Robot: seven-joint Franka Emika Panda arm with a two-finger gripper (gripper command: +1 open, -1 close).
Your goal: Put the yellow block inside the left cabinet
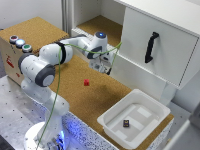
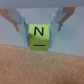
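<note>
Exterior view: the jaws [image 1: 103, 64] are mostly masked by the arm's wrist, so the yellow block cannot be made out there. The arm reaches to the front edge of the left cabinet [image 1: 100, 25], whose cork-brown floor shows behind its low white front.

Wrist view: the yellow block [image 2: 39, 37] sits between the two fingers [image 2: 20, 22], pinched by them on both sides. The fingers' upper ends are cut off by the frame. The block is bright yellow-green with a black "N" on its facing side and a black bar below the letter. It is held above the cork bench [image 2: 40, 65], just before a white wall.

Also on the bench, near the cabinet: a small red block [image 1: 86, 82]. A white tray [image 1: 114, 124] holds a small dark object, too blurred to identify.
</note>
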